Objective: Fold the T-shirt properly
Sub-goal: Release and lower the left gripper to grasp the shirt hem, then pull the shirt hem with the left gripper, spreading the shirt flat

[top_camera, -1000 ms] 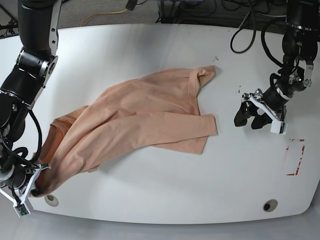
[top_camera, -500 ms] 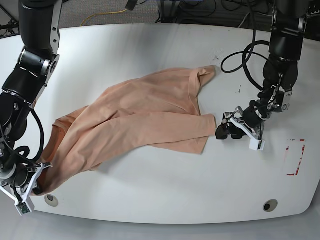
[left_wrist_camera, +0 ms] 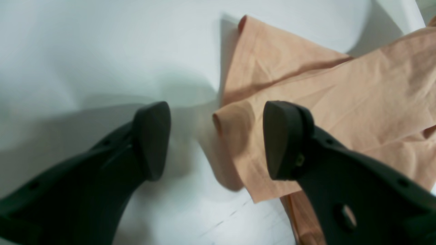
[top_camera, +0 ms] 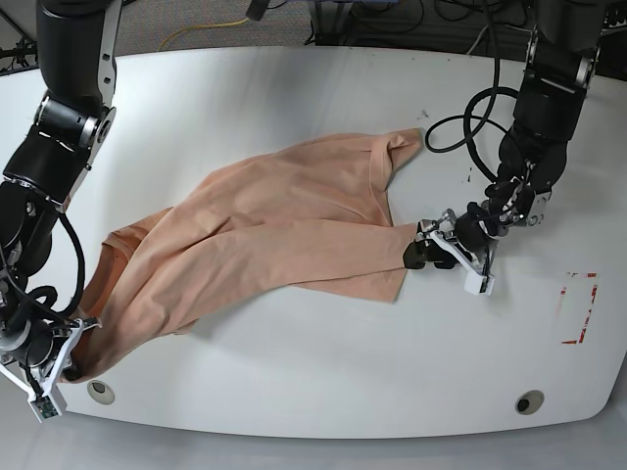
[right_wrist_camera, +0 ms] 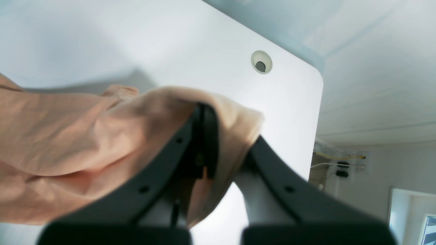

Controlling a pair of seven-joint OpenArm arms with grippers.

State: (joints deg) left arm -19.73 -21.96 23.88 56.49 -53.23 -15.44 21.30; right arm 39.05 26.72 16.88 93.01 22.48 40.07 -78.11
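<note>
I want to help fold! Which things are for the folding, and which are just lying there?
For the folding:
- the T-shirt, peach, crumpled
- the right claw, shut on the shirt's edge
- the left claw, open around a corner

Just there:
- the white table
- the red marks on it
- the cables

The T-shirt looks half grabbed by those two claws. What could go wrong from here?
The left gripper is open around the T-shirt corner, where two layers overlap; closing now might catch only the top layer, or both.

The right gripper is shut on a bunched edge near the table rim. If the arms pull apart, that small bite of cloth could slip out.

The shirt lies twisted, so lifting it may carry the wrinkles into the fold.
</note>
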